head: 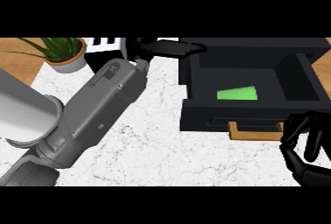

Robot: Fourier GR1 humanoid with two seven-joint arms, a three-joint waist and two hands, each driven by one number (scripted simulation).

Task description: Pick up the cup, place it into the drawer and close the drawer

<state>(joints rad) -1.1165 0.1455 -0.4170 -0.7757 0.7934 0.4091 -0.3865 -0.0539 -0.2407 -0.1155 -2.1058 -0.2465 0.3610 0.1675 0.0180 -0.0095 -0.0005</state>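
One view only here, from the robot's head, looking steeply down onto the white marbled counter top [161,144]. It sits close in: the grey left forearm [97,113] climbs from the lower left corner and fills much of that side, while the black right hand [309,153] pokes in at the lower right edge. Far side of the counter lies along the top of the view, where a green leafy plant in a pale pot [63,54] sits at upper left. The open black drawer box [252,89] takes up the upper right. No second view shares the scene.
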